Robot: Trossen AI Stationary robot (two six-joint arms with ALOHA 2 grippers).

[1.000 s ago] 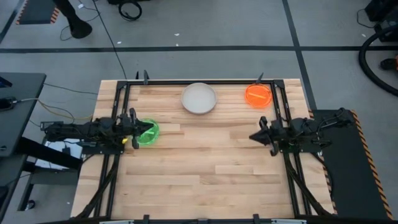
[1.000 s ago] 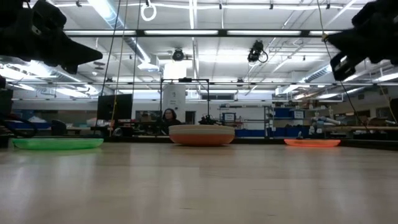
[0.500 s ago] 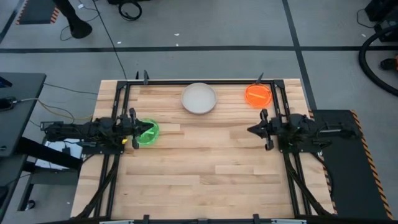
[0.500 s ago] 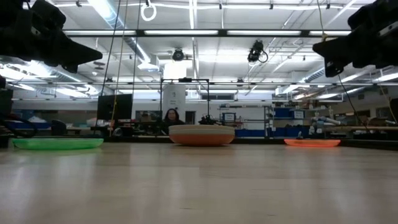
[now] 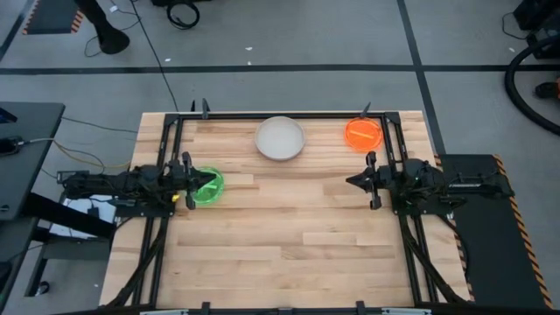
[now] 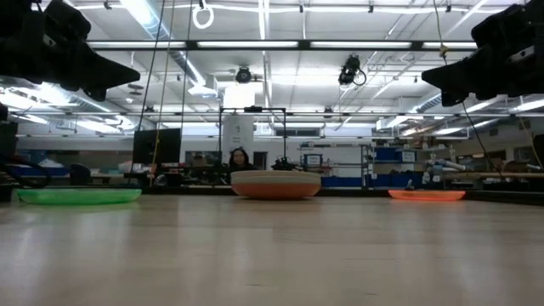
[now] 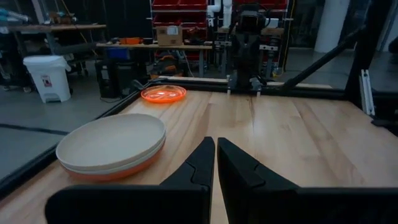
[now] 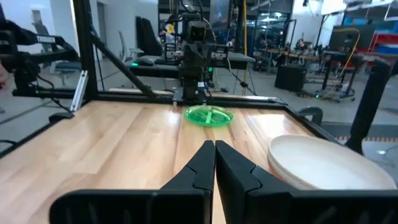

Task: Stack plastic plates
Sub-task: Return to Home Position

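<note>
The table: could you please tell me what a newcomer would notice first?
Three plate stacks: the neon green stack at the table's left edge, the off-white-topped stack far middle, the orange stack far right. The left hand and right hand hover shut at either side.

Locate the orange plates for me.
In the high view the orange plates lie at the top right corner of the table, right of the off-white stack.

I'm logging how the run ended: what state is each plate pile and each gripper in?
green plates: one pile, lying flat on the table, left side
orange plates: one pile, lying flat, far right corner
large plates: stacked, off-white on top, rust-red at bottom
left gripper: shut, empty, raised
right gripper: shut, empty, raised
</note>
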